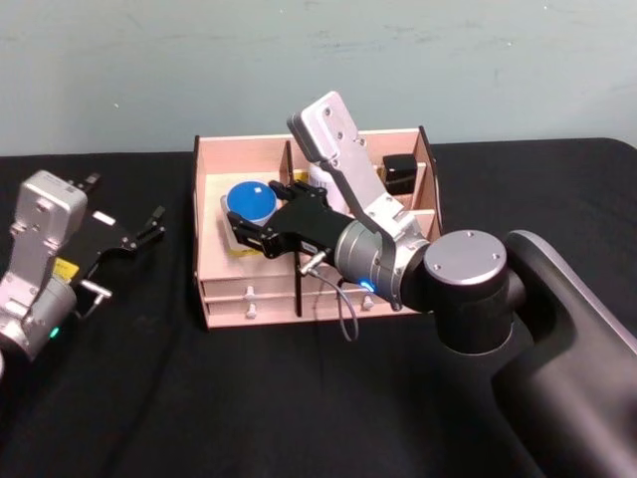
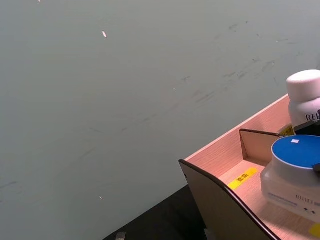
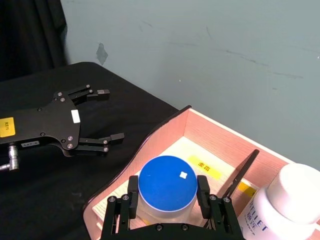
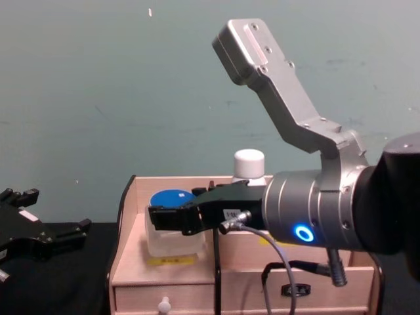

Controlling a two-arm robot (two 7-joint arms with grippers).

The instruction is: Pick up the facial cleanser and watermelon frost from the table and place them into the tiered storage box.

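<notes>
The clear, squat jar with a round blue lid [image 3: 167, 186] stands in the left-hand compartment of the pale-wood tiered storage box with dark-edged curved sides [image 1: 214, 164], on the floor above the small front drawers, at about nine o'clock from the box's middle in the head view. A yellow label [image 3: 205, 167] lies on the compartment floor just behind it. The right gripper [image 3: 167, 197], black and reaching in from the box's right, has a finger on each side of the jar, the fingers partly open and close against the jar's wall; whether they press it cannot be told. At about three o'clock from the jar, past a dark divider, a white bottle with a white rounded cap [image 3: 295, 192] stands upright in the next compartment. A black boxy object [image 1: 401, 172] sits in the far right compartment. The left gripper [image 1: 139, 231] hovers over the black table [image 1: 149, 398] at nine o'clock from the box, well apart, its fingers spread open and holding nothing.
</notes>
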